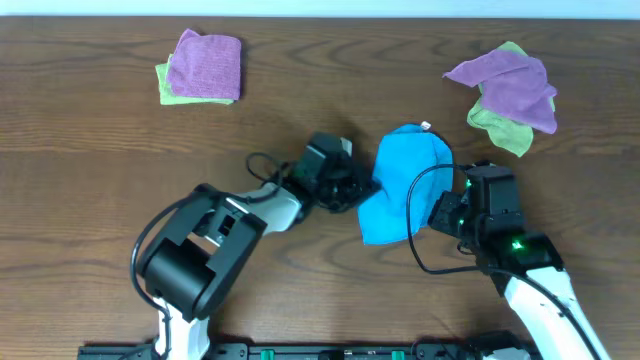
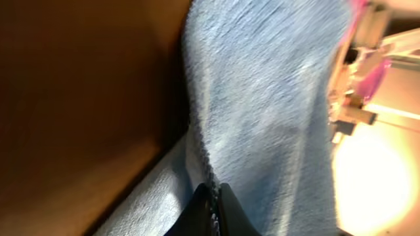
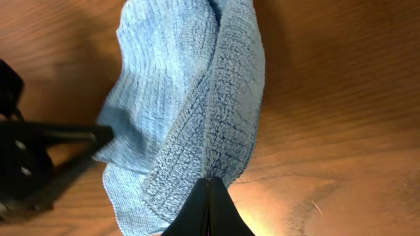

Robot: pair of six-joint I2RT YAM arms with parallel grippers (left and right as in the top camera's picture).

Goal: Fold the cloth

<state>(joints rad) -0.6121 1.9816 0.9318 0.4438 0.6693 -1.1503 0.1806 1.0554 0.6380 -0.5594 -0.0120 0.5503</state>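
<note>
Between the two arms, right of centre on the table, the sky-blue microfibre cloth lies bunched. On its hem the left gripper is pinched tight, and the right gripper clamps a fold. It looks light, limp and grippy, so corners or the hem are the best holds.

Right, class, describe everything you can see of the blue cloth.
The blue cloth is sky-blue microfibre with a fuzzy, looped pile and a small white tag at its far edge. It sits bunched and partly doubled over on the wooden table, between the arms. The left gripper and right gripper each pinch an edge.
</note>
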